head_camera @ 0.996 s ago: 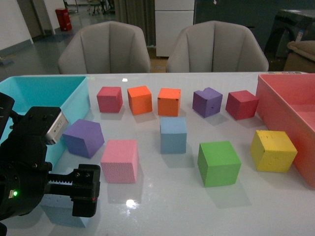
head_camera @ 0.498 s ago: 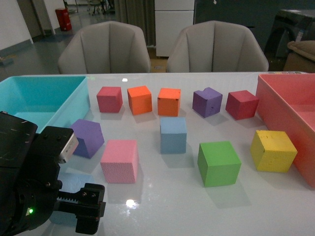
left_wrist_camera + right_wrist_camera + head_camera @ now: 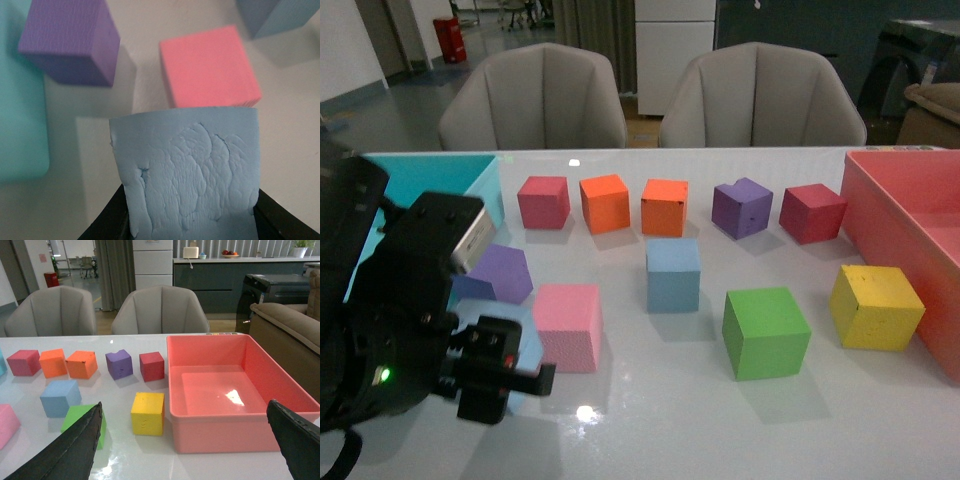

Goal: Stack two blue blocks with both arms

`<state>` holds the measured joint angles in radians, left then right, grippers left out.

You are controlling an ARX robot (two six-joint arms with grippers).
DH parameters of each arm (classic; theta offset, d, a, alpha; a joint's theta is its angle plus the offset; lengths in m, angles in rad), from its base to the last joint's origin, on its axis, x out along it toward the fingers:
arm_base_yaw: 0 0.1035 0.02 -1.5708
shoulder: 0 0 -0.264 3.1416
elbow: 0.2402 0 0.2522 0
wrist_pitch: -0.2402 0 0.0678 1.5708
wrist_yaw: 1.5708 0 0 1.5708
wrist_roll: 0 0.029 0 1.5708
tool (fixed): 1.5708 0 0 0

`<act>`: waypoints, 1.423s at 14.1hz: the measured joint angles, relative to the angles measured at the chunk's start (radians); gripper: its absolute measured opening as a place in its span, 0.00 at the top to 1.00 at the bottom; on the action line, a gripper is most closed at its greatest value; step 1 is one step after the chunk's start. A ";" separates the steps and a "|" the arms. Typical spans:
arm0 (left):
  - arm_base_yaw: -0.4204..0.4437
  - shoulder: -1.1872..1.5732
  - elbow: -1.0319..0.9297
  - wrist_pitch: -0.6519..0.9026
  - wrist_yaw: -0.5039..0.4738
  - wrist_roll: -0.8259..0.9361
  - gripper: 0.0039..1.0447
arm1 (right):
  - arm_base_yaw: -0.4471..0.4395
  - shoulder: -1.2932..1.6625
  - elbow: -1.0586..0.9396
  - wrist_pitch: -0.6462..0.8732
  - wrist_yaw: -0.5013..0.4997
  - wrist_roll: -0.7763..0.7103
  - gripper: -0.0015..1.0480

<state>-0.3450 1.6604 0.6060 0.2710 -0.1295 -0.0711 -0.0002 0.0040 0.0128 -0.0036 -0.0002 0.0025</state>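
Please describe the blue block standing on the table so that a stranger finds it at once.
On the white table, between turquoise bin and pink tray, five cubes form a far row. The blue block sits just before the right orange cube there. It alone is pale blue and free; the second blue block is in the left gripper.

The near blue block point(image 3: 187, 170) is showing a pale blue face with wrinkly lines, and the middle blue block point(image 3: 672, 275) is looking the same soft blue but plain. The pink cube point(image 3: 567, 327), the green cube point(image 3: 765, 332), the orange cubes point(image 3: 604, 203) point(image 3: 664, 207), the dark red cubes point(image 3: 543, 202) point(image 3: 811, 213) and the purple cubes point(image 3: 500, 273) point(image 3: 741, 208) are each showing one plain colour, while the yellow cube point(image 3: 876, 306) is showing tiny dark specks. The white table point(image 3: 660, 430) is shining, the bin point(image 3: 430, 172) is looking turquoise, and the tray point(image 3: 910, 215) is looking salmon pink.
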 joint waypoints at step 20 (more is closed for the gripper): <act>-0.220 0.535 0.962 -0.468 -0.122 -0.187 0.61 | 0.000 0.000 0.000 0.000 0.000 0.000 0.06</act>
<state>-0.5655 2.1952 1.5677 -0.1970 -0.2520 -0.2584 -0.0002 0.0040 0.0128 -0.0032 -0.0002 0.0025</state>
